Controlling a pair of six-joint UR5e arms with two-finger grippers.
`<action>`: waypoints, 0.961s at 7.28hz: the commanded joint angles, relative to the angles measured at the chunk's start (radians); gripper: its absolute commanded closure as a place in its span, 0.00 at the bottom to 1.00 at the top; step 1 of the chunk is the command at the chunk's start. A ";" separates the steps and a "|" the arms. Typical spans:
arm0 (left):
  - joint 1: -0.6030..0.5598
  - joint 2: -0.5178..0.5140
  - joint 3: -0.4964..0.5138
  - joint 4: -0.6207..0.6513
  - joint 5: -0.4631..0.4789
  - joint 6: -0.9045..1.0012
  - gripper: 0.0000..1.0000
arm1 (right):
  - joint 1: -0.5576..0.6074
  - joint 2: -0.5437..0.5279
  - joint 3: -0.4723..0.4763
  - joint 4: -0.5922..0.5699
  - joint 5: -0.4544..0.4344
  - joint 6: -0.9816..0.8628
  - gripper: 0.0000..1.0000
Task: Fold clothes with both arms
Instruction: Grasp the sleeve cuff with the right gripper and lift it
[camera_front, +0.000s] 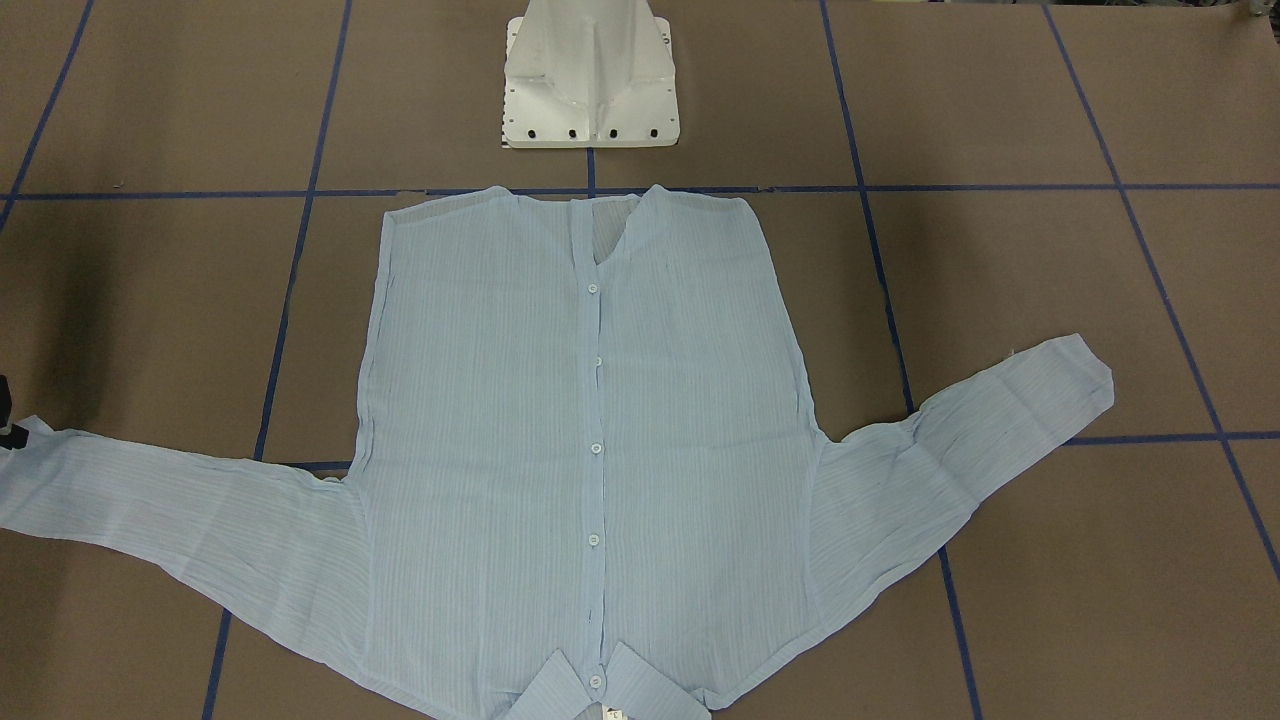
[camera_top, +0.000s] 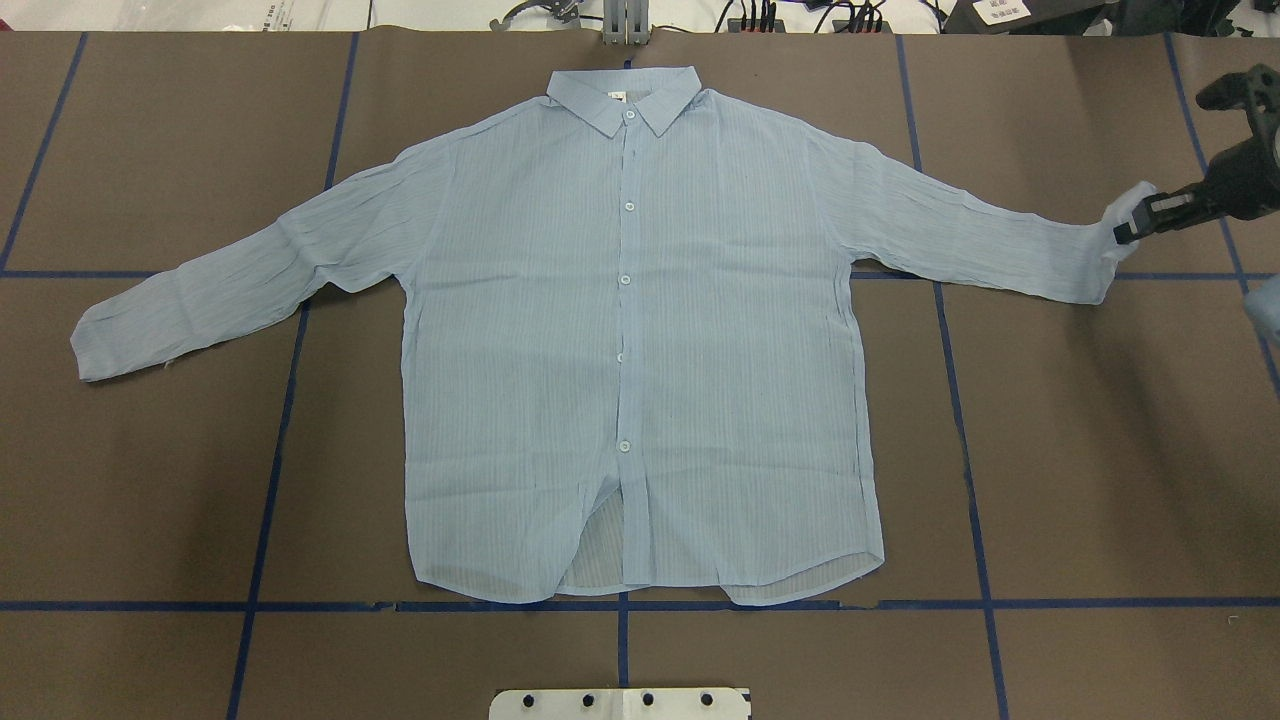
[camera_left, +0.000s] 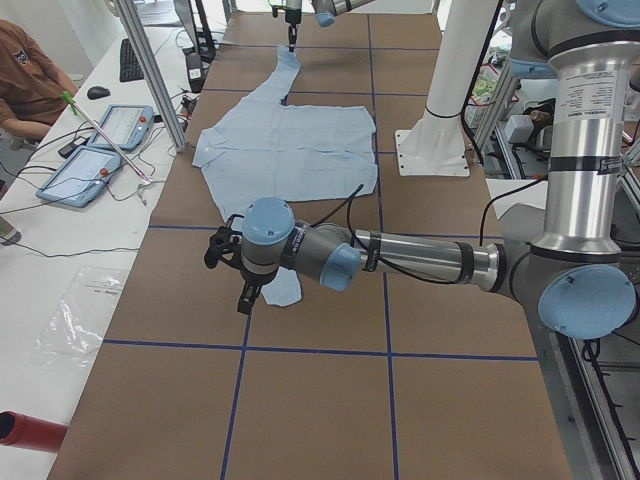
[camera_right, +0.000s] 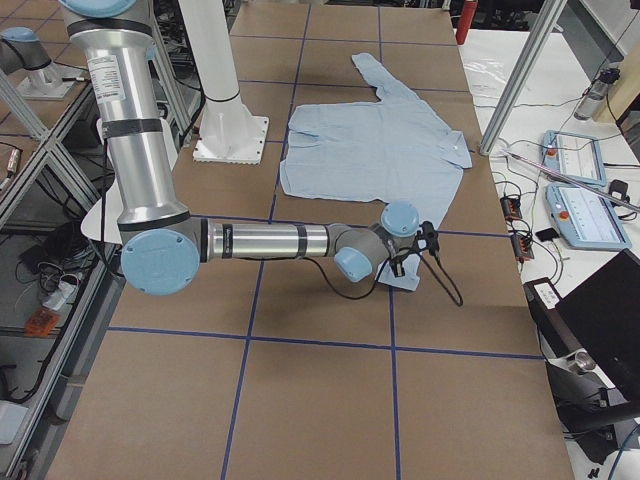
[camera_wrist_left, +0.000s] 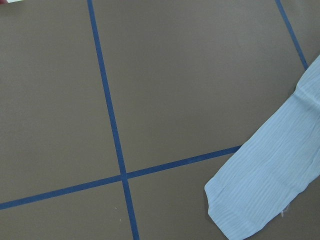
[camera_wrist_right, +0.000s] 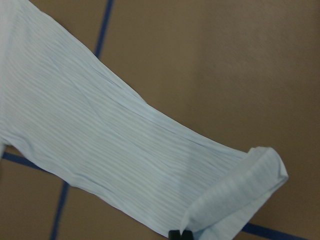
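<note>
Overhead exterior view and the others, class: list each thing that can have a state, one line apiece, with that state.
Light blue, thin striped long-sleeved shirt: spread flat, front up, buttoned.
Sleeve on the robot's right: stretched out, cuff curled up at the claw.
Sleeve on the robot's left: lying flat, cuff free.
Right black two-finger claw: shut on the shirt's cuff.
Left black two-finger claw: near the left cuff; open or shut cannot be told.
</note>
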 joint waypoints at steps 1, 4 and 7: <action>0.000 0.000 0.007 -0.001 0.000 0.001 0.00 | -0.034 0.183 0.042 -0.004 0.043 0.246 1.00; 0.000 -0.002 0.027 0.001 -0.002 -0.001 0.00 | -0.147 0.407 0.038 -0.002 0.026 0.431 1.00; -0.001 0.001 0.027 0.001 -0.002 -0.001 0.00 | -0.282 0.547 0.001 -0.021 -0.133 0.442 1.00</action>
